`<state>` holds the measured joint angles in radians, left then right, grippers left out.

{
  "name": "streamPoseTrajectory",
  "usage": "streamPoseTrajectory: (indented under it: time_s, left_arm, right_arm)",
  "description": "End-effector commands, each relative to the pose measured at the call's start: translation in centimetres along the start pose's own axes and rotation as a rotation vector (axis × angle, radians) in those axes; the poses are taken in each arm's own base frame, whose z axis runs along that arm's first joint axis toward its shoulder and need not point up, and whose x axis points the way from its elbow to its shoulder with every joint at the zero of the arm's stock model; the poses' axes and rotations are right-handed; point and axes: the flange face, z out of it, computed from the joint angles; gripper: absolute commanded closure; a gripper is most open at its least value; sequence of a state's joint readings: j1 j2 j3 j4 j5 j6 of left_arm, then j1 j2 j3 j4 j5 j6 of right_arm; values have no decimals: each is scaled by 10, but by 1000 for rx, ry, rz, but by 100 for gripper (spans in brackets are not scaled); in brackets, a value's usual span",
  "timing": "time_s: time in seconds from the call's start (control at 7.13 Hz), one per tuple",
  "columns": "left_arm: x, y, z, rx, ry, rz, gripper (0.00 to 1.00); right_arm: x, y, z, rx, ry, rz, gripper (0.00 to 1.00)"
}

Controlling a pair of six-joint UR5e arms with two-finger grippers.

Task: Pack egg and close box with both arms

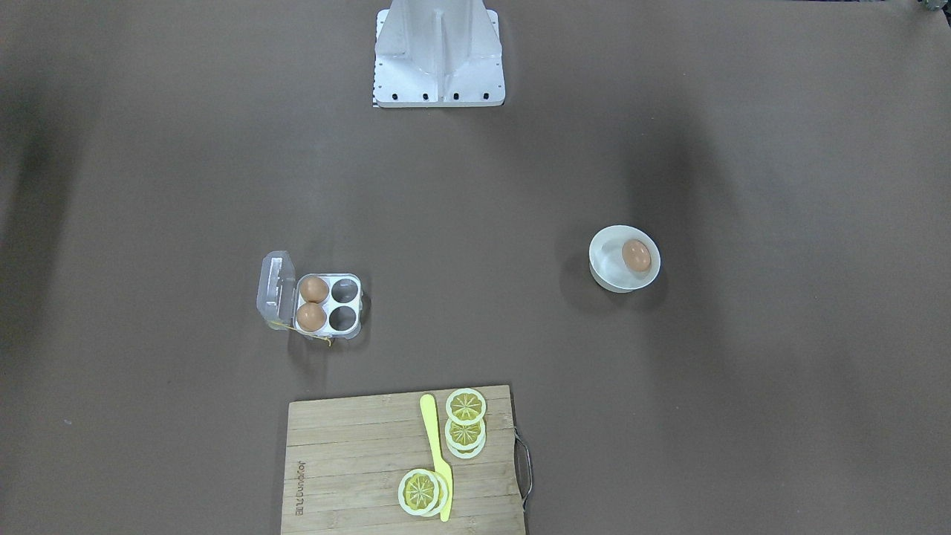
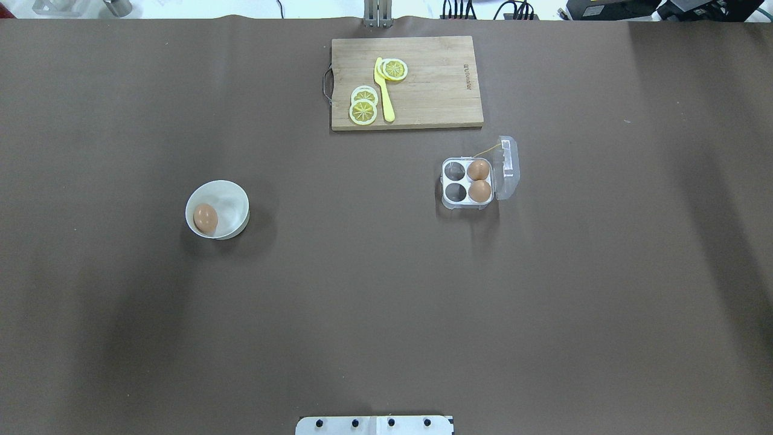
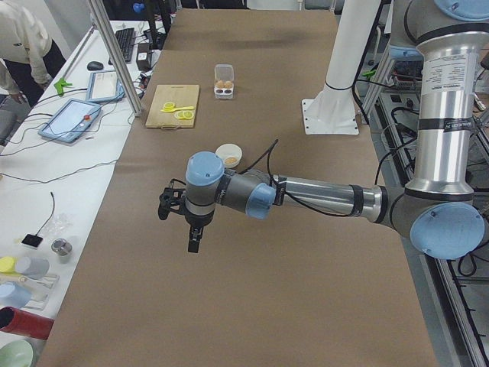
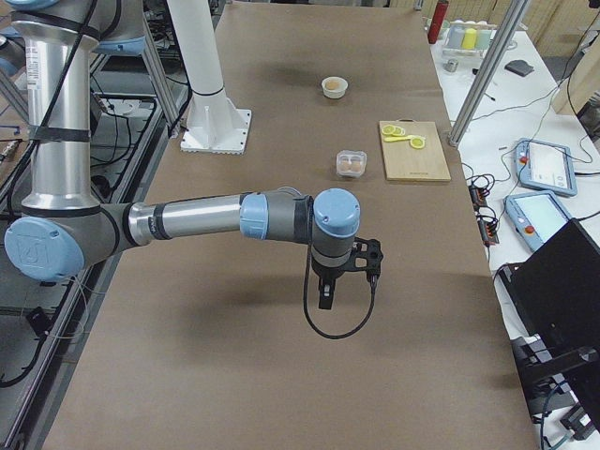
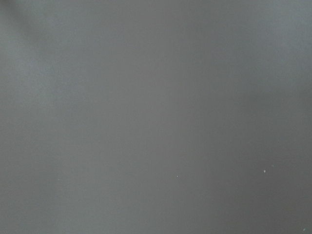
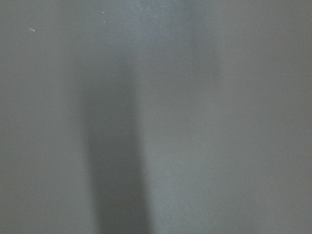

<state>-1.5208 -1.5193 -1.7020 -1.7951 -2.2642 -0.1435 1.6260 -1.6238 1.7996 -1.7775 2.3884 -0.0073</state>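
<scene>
An orange-brown egg [image 1: 636, 255] lies in a white round bowl [image 1: 605, 276]; both also show in the overhead view, the egg [image 2: 205, 218] in the bowl [image 2: 234, 199]. The clear box [image 1: 329, 303] stands open with its lid [image 1: 275, 290] raised. Two eggs [image 1: 313, 288] fill the cells beside the lid, and two cells are empty. My left gripper [image 3: 192, 243] hangs over bare table short of the bowl. My right gripper [image 4: 325, 298] hangs over bare table short of the box [image 4: 352, 163]. Both show only in side views, so I cannot tell whether they are open or shut.
A wooden cutting board [image 1: 349, 461] with lemon slices [image 1: 466, 407] and a yellow knife [image 1: 436, 453] lies at the operators' edge, near the box. The white fixed stand [image 1: 438, 59] is at the robot's side. Both wrist views show only brown table cover.
</scene>
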Motion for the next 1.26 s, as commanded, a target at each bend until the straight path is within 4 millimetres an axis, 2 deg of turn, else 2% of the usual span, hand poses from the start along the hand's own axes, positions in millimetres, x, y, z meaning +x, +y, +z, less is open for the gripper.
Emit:
streamPoseTrajectory:
  time_s: [0.0, 0.7, 1.12]
  left_arm:
    - [-1, 2, 1, -3, 1, 9, 2]
    - [-1, 3, 3, -7, 3, 11, 2]
    - [5, -8, 0, 1, 3, 21, 2]
  right_arm:
    - [-2, -2, -1, 1, -17, 0, 0]
    - [-4, -1, -3, 4, -17, -5, 0]
    - [-4, 2, -2, 5, -29, -3, 0]
